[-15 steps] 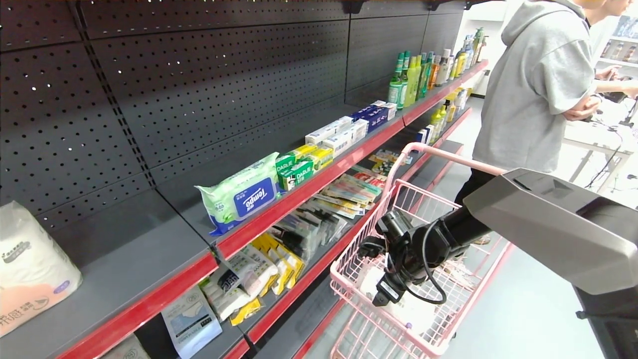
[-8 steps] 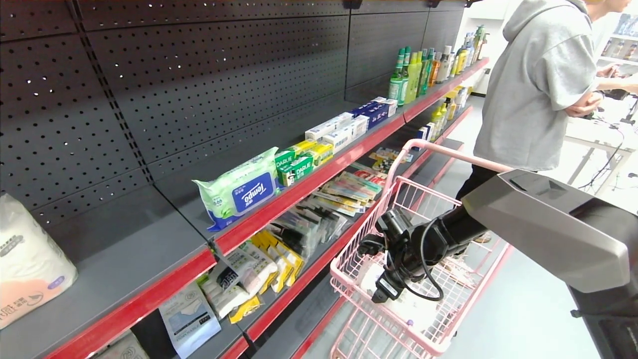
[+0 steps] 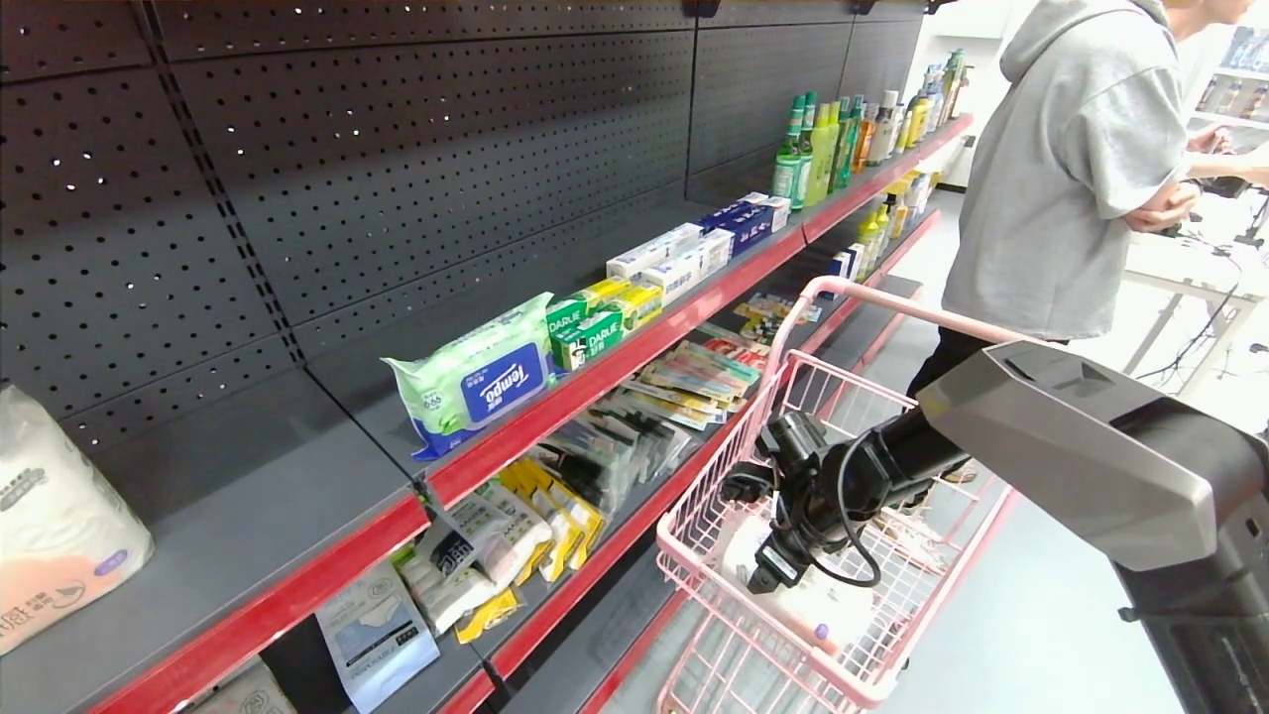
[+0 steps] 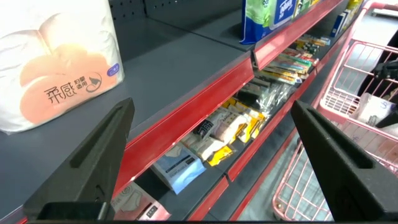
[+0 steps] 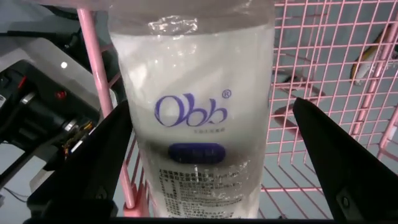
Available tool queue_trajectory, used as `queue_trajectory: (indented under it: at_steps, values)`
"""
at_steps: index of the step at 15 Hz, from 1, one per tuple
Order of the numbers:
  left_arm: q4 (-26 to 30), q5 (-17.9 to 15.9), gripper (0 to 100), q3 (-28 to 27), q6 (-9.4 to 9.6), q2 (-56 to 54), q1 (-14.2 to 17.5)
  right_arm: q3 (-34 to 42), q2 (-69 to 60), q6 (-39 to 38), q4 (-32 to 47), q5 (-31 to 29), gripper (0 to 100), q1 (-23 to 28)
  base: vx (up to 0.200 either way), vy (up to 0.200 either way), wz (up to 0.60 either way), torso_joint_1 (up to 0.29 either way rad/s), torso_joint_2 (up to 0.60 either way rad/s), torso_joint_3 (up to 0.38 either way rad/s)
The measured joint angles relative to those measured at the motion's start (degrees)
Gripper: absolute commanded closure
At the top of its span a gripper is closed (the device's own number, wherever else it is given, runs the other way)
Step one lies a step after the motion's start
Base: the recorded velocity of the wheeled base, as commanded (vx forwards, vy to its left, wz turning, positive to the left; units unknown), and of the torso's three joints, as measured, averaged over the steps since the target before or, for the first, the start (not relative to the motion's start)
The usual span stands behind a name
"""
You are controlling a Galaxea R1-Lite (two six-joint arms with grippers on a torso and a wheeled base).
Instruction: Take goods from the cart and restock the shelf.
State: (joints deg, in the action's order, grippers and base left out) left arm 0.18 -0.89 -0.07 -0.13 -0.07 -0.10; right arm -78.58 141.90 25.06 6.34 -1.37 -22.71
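Note:
A white soft pack with blue print point(image 5: 196, 124) lies in the pink wire cart point(image 3: 694, 585). My right gripper point(image 3: 768, 580) hangs inside the cart just over that pack point(image 3: 828, 615). In the right wrist view the right gripper point(image 5: 211, 102) is open, its fingers on either side of the pack. My left gripper point(image 4: 212, 104) is open and holds nothing, in front of the grey shelf point(image 4: 180, 68) with the red front edge. A toilet paper pack point(image 4: 56, 62) stands on that shelf at the left point(image 3: 50, 526).
On the same shelf point(image 3: 297, 496) stand a green wet wipes pack point(image 3: 476, 382), toothpaste boxes point(image 3: 595, 327) and bottles point(image 3: 823, 149) farther right. Bare shelf lies between the toilet paper and the wipes. Lower shelves hold packets point(image 3: 496, 555). The cart handle point(image 3: 892, 309) rises behind the right arm.
My right arm has shifted slightly to the right and a little deeper into the cart. The camera moved a bit a second ago. The left gripper was already open and has not moved.

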Motion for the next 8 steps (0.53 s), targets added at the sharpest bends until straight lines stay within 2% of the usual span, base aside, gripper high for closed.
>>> queue_trajectory:
  at_steps: [6, 8]
  values:
    - [0.00, 0.00, 0, 0.00, -0.02, 0.00, 0.00, -2.60, 2.17, 2.55, 0.28, 0.28, 0, -0.02, 0.000, 0.000, 0.00, 0.000, 0.00, 0.000]
    - [0.00, 0.00, 0, -0.02, 0.00, 0.00, 0.00, -2.90, 2.62, 2.61, 0.33, 0.33, 0, -0.02, 0.000, 0.000, 0.00, -0.122, 0.29, 0.173]
